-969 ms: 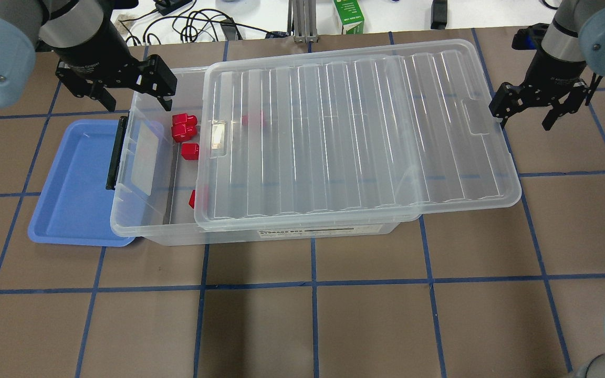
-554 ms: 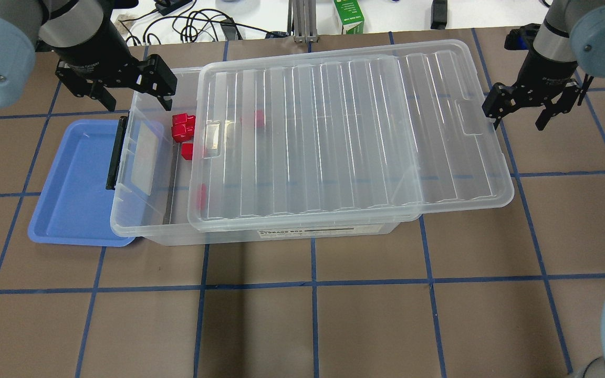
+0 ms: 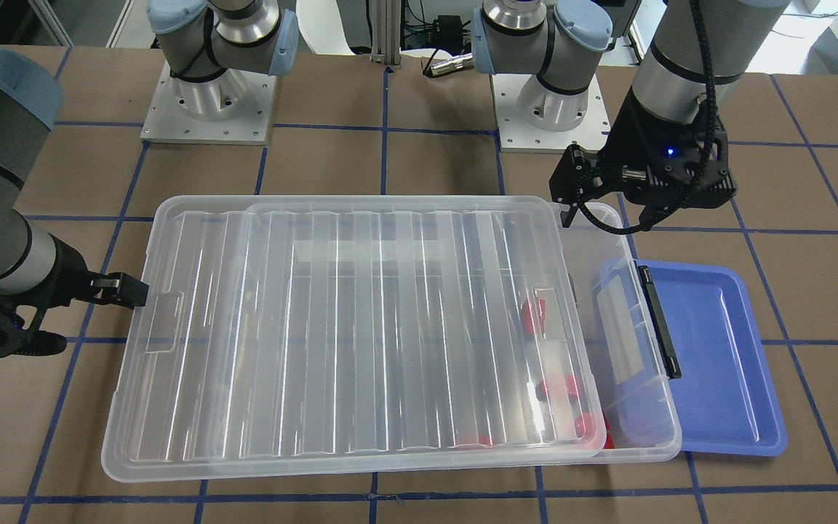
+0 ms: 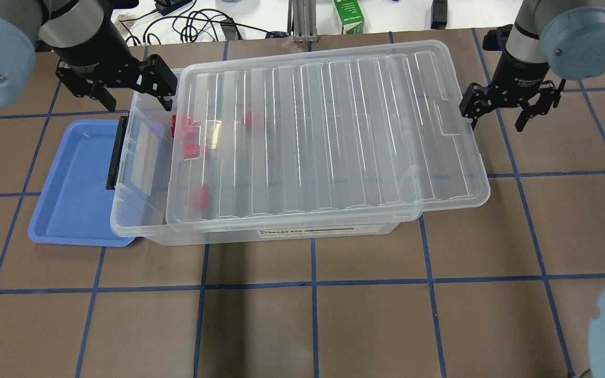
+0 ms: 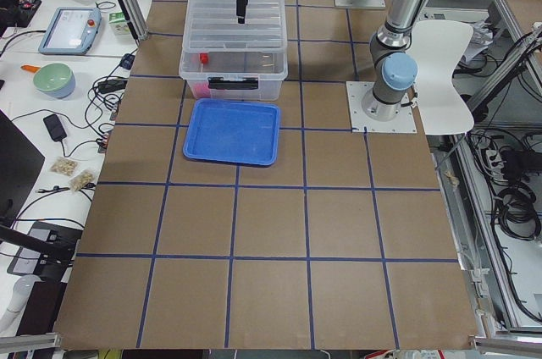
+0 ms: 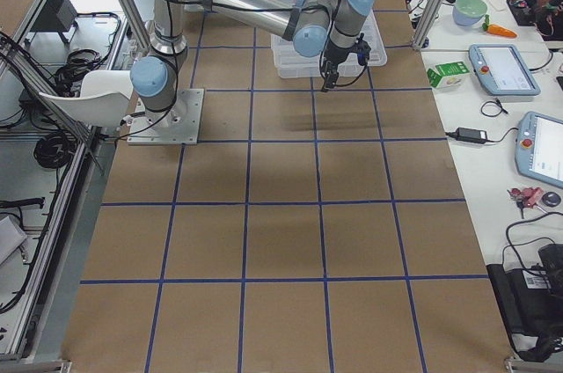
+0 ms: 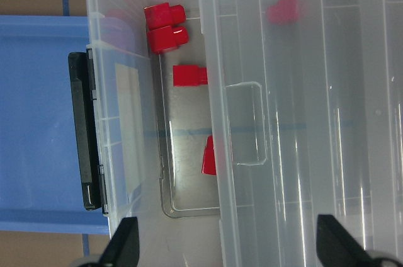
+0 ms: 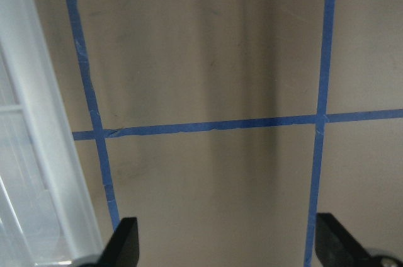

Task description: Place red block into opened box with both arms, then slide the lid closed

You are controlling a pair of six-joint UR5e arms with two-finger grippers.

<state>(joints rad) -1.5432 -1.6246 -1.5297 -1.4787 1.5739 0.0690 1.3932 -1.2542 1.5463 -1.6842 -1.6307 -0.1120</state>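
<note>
We find the glossy red plastic blocks [image 7: 167, 38] inside the large clear plastic box [image 4: 139, 231], lying on its floor at the left end. Three sit close together near the far wall, another lies nearer, and one more shows dimly under the ribbed clear plastic lid [image 4: 334, 131].

The left gripper [image 4: 126, 97] hangs above the box's far left corner with its fingers spread wide and nothing between them. The blocks lie below and to the near side of it. The right gripper [image 4: 497, 113] stands at the lid's right short end, its fingers also parted and empty. Its inner finger [image 4: 469, 105] is against the lid's edge, just beside the small rectangular notch [image 4: 447, 118].

The lid rests on the box's rim and covers most of it, leaving a narrow strip open at the left. It sits slightly skewed, and its right end juts past the box. It hides part of the nearest blocks.

A smooth blue plastic tray [image 4: 71, 178] lies at the box's left end, beside the black bar [image 4: 115, 152]. The brown table [image 4: 313, 325] is crossed by blue tape lines. A green carton [image 4: 348, 18] and dark cables [image 4: 197, 26] lie beyond its far edge.
</note>
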